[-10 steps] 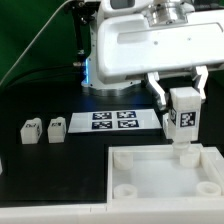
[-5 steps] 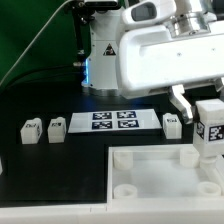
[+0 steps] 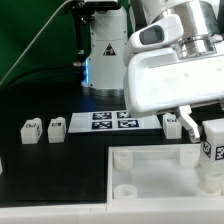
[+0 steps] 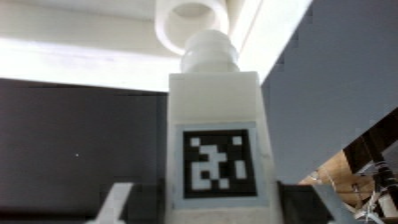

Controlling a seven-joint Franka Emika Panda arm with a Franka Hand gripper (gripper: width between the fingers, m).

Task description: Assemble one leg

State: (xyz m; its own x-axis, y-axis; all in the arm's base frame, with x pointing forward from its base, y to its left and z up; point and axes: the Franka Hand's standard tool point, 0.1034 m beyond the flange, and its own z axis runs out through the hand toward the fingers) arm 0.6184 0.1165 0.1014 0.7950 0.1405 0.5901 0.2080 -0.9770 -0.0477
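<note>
My gripper [image 3: 205, 130] is shut on a leg [image 3: 212, 150], a white block with a black-and-white tag, and holds it upright over the right side of the large white square panel [image 3: 150, 170]. In the wrist view the leg [image 4: 217, 130] fills the middle between my fingers [image 4: 111, 205], its screw tip pointing at a round corner socket [image 4: 192, 18] of the panel. Two more legs [image 3: 42, 129] stand in a row on the dark table at the exterior view's left. A fourth leg [image 3: 172, 124] stands just right of the marker board.
The marker board [image 3: 112, 121] lies flat on the table behind the panel. The robot's base [image 3: 105, 50] stands behind it. A dark cable runs along the back at the exterior view's left.
My gripper has carried the leg toward the exterior view's right and down, from over the panel's back edge to its far right side.
</note>
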